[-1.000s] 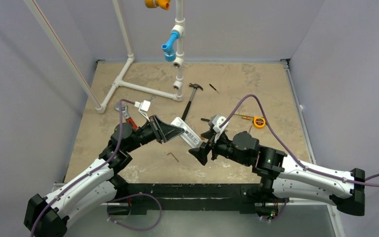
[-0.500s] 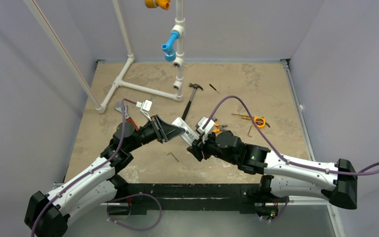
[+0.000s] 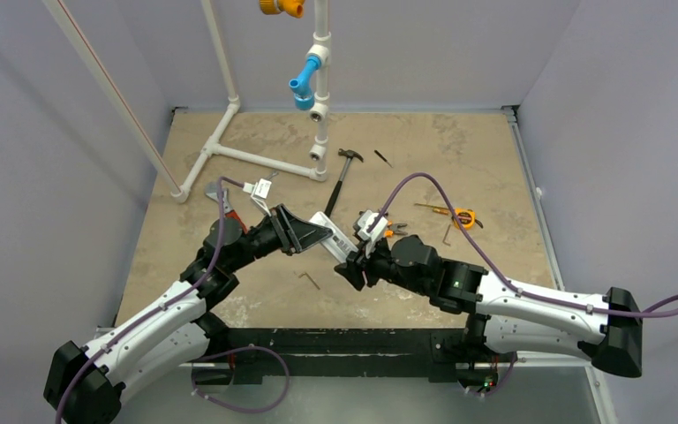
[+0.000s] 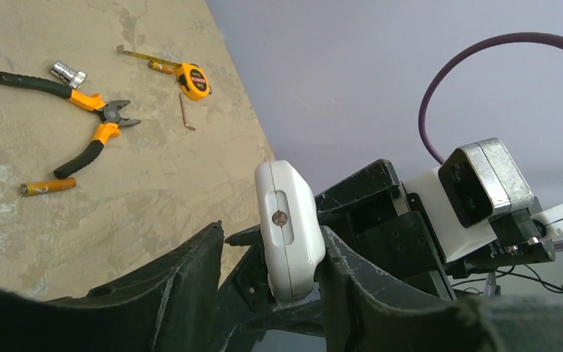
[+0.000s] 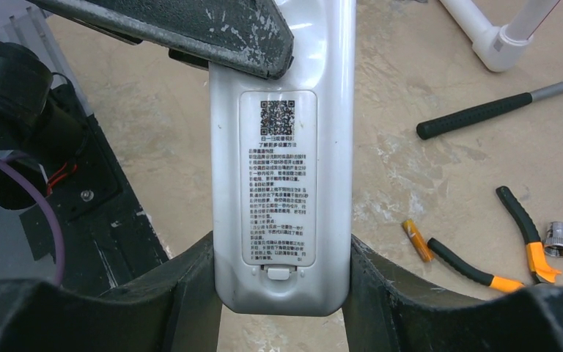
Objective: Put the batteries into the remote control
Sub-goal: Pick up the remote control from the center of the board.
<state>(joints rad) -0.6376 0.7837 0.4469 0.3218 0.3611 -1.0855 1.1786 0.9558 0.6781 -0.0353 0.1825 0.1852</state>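
The remote control (image 5: 282,147) hangs in the air over the near middle of the tabletop (image 4: 154,183), bridged between the two arms. Its plain back, with a printed label, faces the right wrist camera. The right claw (image 5: 280,246) is clamped on the remote's near end, one finger pressed flat against each long side. The left claw (image 4: 271,242) surrounds the far end with its jaws apart: one finger lies against the casing, while a dark gap shows beside the other, so it looks to carry little or none of the weight. The battery cover is closed, its small latch tab showing just below the label. The step in hand reads as a handover or regrip of the remote, and loading has not begun. Two orange batteries (image 5: 416,240) can be seen. One lies on the tabletop to the right of the remote, just beside the black-and-orange pliers (image 4: 88,100), with a silvery socket (image 4: 68,73) a little further right. The other lies beside the tape measure. Next, the left claw probably needs to close on the remote and the right claw to let go. Then the cover has to come off, by pressing the latch and sliding or lifting it while the left claw holds the body steady. After that, the free claw can pick up the batteries, taking care not to catch the pliers lying so close.
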